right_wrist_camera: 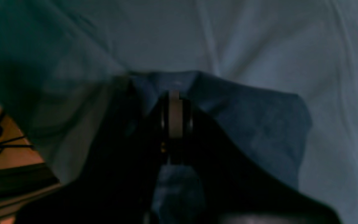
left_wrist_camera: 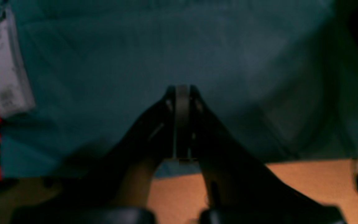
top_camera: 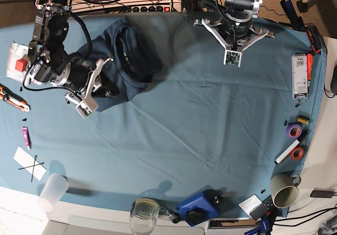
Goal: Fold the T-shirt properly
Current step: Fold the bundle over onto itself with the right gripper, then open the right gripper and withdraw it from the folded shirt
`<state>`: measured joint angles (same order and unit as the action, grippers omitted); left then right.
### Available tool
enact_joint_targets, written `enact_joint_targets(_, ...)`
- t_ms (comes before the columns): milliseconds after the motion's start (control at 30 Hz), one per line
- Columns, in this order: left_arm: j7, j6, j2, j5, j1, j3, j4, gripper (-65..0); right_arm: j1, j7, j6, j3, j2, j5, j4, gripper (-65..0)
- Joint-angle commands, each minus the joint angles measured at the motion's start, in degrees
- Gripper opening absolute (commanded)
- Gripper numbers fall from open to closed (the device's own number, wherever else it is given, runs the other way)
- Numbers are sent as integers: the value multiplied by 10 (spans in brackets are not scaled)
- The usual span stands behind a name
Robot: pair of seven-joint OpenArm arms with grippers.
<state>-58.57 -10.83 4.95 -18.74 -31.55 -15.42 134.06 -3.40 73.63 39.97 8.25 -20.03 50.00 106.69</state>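
In the base view, going left to right, a white card marked with a cross, a pink marker and a clear cup lie at the left edge of the surface, which a teal cloth covers. Above them the right arm reaches in from the top left corner, and the right claw hovers well above the shirt. The shirt lies bunched in a dark heap near the surface's far edge, left of centre, with its ribbed collar showing as a ring on top. The right claw hangs in the air over the heap's left, lower part; the right wrist view shows blue fabric spread around and beyond the tips, below them, and more of it under the claw. Its tips are pressed together, and whether cloth is pinched between them cannot be told.

Further right, a glass and a blue tool stand at the near edge. The left claw hangs over bare teal cloth near the far edge, well apart from the shirt, which lies to its left. Its tips are closed on nothing, as the left wrist view shows. At the far right lie a white tag, tape rolls and a mug.
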Motion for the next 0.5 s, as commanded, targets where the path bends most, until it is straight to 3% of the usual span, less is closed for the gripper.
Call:
enact_joint_targets(0, 21, 4, -2, -17, -2, -2, 9, -650, 9, -10, 0, 3, -7, 8, -10, -650)
enact_joint_targets(100, 31, 5, -1, -24, 2, -2, 9, -650, 12, -31, 0, 3, -7, 9, -65, -650)
enact_joint_targets(200, 40, 35, -1, -21, 1, -2, 9, -650, 19, -60, 0, 3, -4, 9, -125, -650)
enact_joint_targets(467, 46, 43, 0, -21, 17, 5, 9, -650, 44, -42, 0, -4, 5, 17, -221, -650)
